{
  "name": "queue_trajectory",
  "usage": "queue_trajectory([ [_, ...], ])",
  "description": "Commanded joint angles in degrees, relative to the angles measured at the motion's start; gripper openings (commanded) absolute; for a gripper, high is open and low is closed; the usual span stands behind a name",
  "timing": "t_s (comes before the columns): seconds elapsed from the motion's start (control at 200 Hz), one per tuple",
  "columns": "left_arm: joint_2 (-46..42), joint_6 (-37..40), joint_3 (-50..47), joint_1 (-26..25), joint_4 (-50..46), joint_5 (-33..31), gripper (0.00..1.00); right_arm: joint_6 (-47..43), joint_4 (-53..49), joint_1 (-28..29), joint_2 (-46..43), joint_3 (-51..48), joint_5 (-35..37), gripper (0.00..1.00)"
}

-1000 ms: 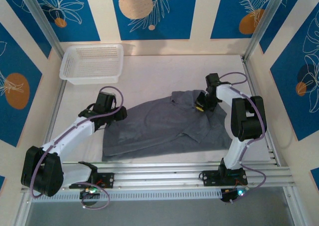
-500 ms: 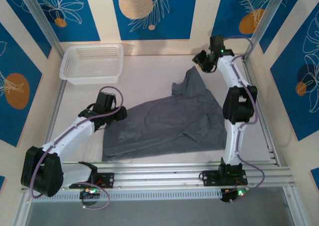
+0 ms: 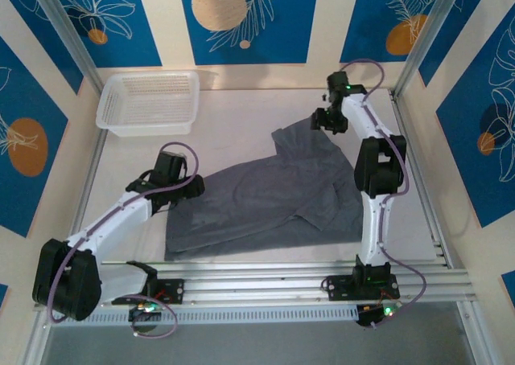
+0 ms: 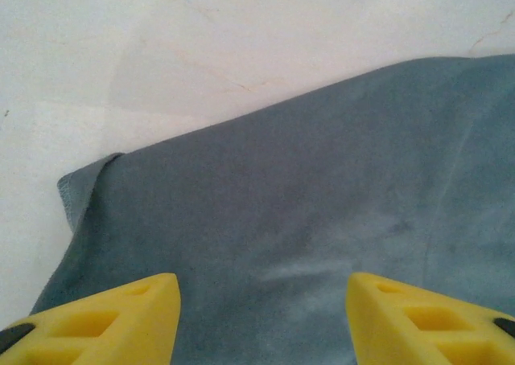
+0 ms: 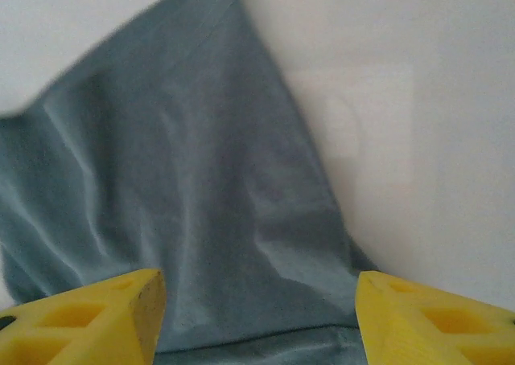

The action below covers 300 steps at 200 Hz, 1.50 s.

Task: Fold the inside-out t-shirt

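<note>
Gaping wide with nothing between its yellow fingers, the left pincer (image 4: 261, 286) sits over the left edge of the t-shirt (image 3: 265, 200). From its wrist camera I see only smooth grey cloth under the gap, and I cannot tell whether the tips press on it. A small corner of the fabric curls up just left of that pincer, where the cloth meets the bare white tabletop (image 3: 241, 116). The right pincer (image 5: 259, 278) stands just as far open and grips nothing. It is poised above a tapering flap of the shirt whose hemmed edge runs to a point toward the back of the tabletop. Seen from above, the slate-grey shirt lies across the middle of the tabletop between the two arms. Its near edge runs along the front rail, its body is creased, and its far right part is drawn up toward the right pincer (image 3: 326, 120). A white basket (image 3: 109, 120) sits well apart in the far left corner.
</note>
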Motion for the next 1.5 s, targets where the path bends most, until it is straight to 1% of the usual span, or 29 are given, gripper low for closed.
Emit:
queue_trajectory([
  [0.0,0.6,2.0,1.5,0.5,-2.2,-1.6,0.60,-7.5,-3.9,0.4,3.7,3.7,5.8,0.65],
  [0.12,0.5,4.0,3.5,1.3,-5.9,-6.0,0.62,-5.9,-8.9,-0.1,9.7,9.4,7.3,0.69],
  [0.16,0.5,4.7,4.0,1.8,-6.4,-6.2,0.65,-6.0,-9.9,-0.2,11.0,10.4,7.2,0.72],
  [0.225,0.6,5.9,4.8,2.5,-7.1,-6.5,0.71,-5.7,-11.2,-0.2,12.3,11.5,7.1,0.74],
  [0.285,1.4,6.7,5.8,3.2,-7.8,-6.8,0.75,-5.9,-11.3,-0.2,12.6,11.5,5.4,0.73],
  [0.325,2.7,7.1,6.6,3.7,-8.3,-6.8,0.79,-5.8,-11.2,-0.2,12.5,11.3,3.3,0.69],
  [0.365,4.6,7.3,7.9,4.3,-9.2,-6.7,0.82,-5.7,-11.0,-0.2,12.3,11.1,1.9,0.62],
  [0.385,5.7,7.3,8.6,4.7,-9.7,-6.6,0.82,-5.7,-11.1,-0.2,12.3,11.1,1.1,0.55],
  [0.47,10.8,6.2,11.6,6.3,-11.6,-5.9,0.83,-5.1,-11.6,-0.3,12.1,12.2,-1.3,0.17],
  [0.51,13.3,5.3,12.9,7.4,-12.4,-4.6,0.82,-4.7,-11.5,-0.2,11.3,12.3,-1.1,0.04],
  [0.53,14.5,4.9,13.6,7.9,-12.8,-4.2,0.81,-4.6,-11.4,-0.2,10.8,12.2,-1.0,0.00],
  [0.585,17.4,3.7,15.5,8.6,-13.6,-4.5,0.77,-4.2,-10.6,0.0,8.5,11.4,-1.1,0.00],
  [0.645,19.9,2.8,17.1,8.8,-13.9,-6.5,0.73,-3.7,-8.9,0.3,5.0,9.0,-1.2,0.00],
  [0.745,23.2,2.5,18.6,8.8,-13.5,-8.6,0.67,-2.5,-4.4,0.4,-1.7,1.9,-2.9,0.00],
  [0.79,24.6,3.2,18.8,8.8,-12.8,-7.9,0.64,-2.0,-2.2,0.4,-4.6,-1.9,-3.8,0.00],
  [0.91,28.4,4.5,19.1,8.8,-11.6,-2.8,0.62,-1.4,1.4,0.3,-9.7,-9.6,-4.4,0.00],
  [0.995,30.6,3.5,18.7,8.8,-12.2,-5.5,0.59,-1.2,1.9,0.3,-11.0,-12.1,-4.3,0.00],
  [1.095,32.6,3.3,18.0,8.8,-11.6,-7.7,0.51,-1.0,2.5,0.3,-11.8,-13.7,-4.8,0.00],
  [1.16,33.3,3.0,17.9,8.8,-11.1,-7.9,0.38,-0.7,2.6,0.3,-11.9,-13.8,-4.9,0.00],
  [1.24,32.4,2.9,18.5,8.8,-11.2,-7.7,0.19,-0.4,2.2,0.3,-12.0,-13.2,-5.0,0.00],
  [1.3,30.1,3.1,19.4,8.8,-11.5,-7.1,0.11,-0.2,2.3,0.3,-12.4,-12.9,-5.0,0.00],
  [1.39,24.6,3.8,20.8,8.6,-12.1,-5.2,0.08,0.0,2.4,0.3,-13.1,-12.4,-5.1,0.00],
  [1.46,19.1,3.6,19.9,7.8,-12.6,-3.2,0.07,0.3,2.7,0.1,-13.9,-12.9,-5.1,0.00],
  [1.495,15.9,3.0,18.1,6.8,-12.8,-2.3,0.09,0.4,2.8,0.2,-14.4,-13.4,-5.2,0.00],
])
